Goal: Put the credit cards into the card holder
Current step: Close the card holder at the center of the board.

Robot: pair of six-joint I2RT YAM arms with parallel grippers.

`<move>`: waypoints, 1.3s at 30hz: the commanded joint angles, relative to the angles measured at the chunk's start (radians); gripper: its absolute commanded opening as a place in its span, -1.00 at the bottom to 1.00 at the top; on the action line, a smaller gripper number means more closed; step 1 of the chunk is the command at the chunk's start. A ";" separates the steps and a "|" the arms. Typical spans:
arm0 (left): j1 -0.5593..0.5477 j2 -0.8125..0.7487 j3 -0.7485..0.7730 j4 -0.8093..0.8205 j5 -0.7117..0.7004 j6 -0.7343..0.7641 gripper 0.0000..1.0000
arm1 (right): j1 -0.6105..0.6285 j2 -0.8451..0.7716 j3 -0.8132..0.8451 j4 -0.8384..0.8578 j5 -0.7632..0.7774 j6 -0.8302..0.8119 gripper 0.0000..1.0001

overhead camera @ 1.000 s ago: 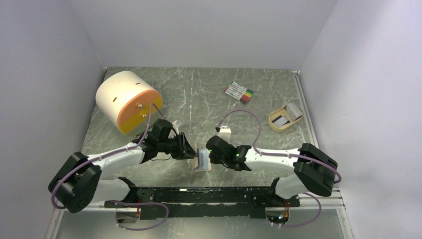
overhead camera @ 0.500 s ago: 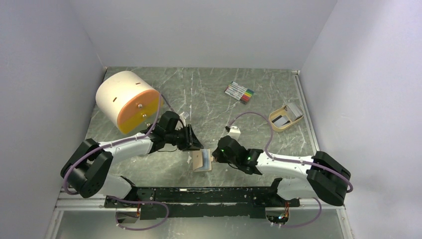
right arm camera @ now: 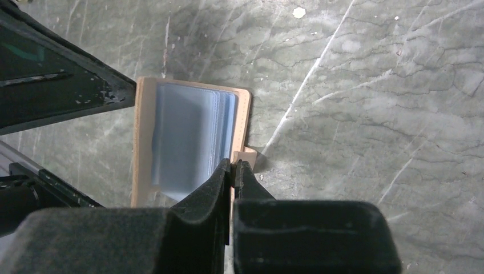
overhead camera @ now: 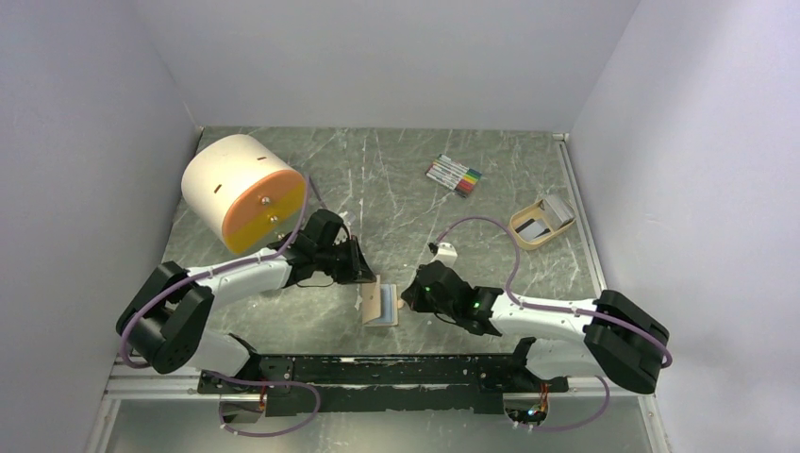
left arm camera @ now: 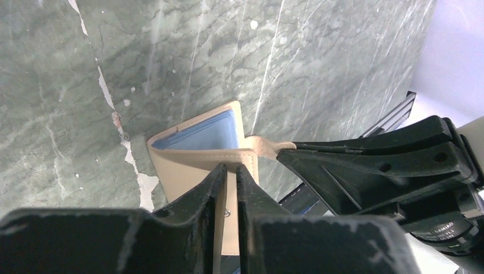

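On the worktop (overhead camera: 396,179), low centre of my overhead view, the card holder (overhead camera: 382,304) sits open between both arms. My left jaws pinch its tan upper-left edge, and my right jaws pinch the tab (left arm camera: 263,145) on its right. The credit cards (overhead camera: 534,227) lie in the tray (overhead camera: 517,231) at mid-right, well apart.

You are looking at a green marbled tabletop (overhead camera: 396,179). A cream drum (overhead camera: 243,192) with an orange end face is sitting at its far left. Marker pens (overhead camera: 454,176) are lying bundled farther right, a tan tray (overhead camera: 541,223) is resting near the right edge, and the tan card holder (overhead camera: 381,304) is lying open at the near middle.
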 commanded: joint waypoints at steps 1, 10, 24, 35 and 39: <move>-0.008 0.026 -0.011 0.017 0.016 0.011 -0.69 | -0.005 -0.027 0.005 0.016 -0.004 -0.008 -1.00; -0.023 0.061 -0.028 0.031 0.037 0.008 -0.58 | -0.006 -0.074 0.007 0.037 -0.049 -0.026 -1.00; -0.041 0.140 -0.045 0.086 0.021 -0.006 -0.70 | -0.001 0.133 0.065 0.135 -0.216 -0.088 -0.91; -0.049 0.135 -0.086 0.118 0.000 -0.035 -0.69 | -0.002 0.140 0.082 0.092 -0.227 -0.046 -0.52; -0.048 0.139 -0.088 0.126 0.006 -0.034 -0.70 | -0.002 0.139 0.087 0.055 -0.197 -0.040 -0.50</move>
